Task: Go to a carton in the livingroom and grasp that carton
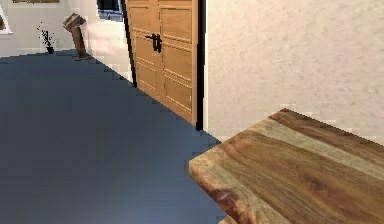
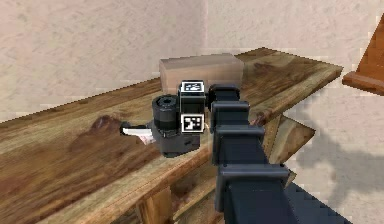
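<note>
Forward view: corner of a brown wood-plank desk point(image 1: 290, 165) lower right, panelled tan double door point(image 1: 165, 50) across blue floor point(image 1: 80, 140). Arm side view: brown cardboard carton point(image 2: 200, 70) lying on the desk just beyond the dark hand point(image 2: 130, 130); cannot tell whether holding anything.

One carton point(image 2: 200, 70), one table point(image 2: 70, 150), one double door point(image 1: 165, 50), perhaps one plant point(image 1: 47, 39).

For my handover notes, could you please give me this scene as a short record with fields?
surface: wooden table
target: brown carton lying on that table
tool: tool at the tabletop, nearer than the carton; cannot tell whether it holds anything
arm: arm reaching across the table's edge
ahead: wooden double door, blue floor
</note>
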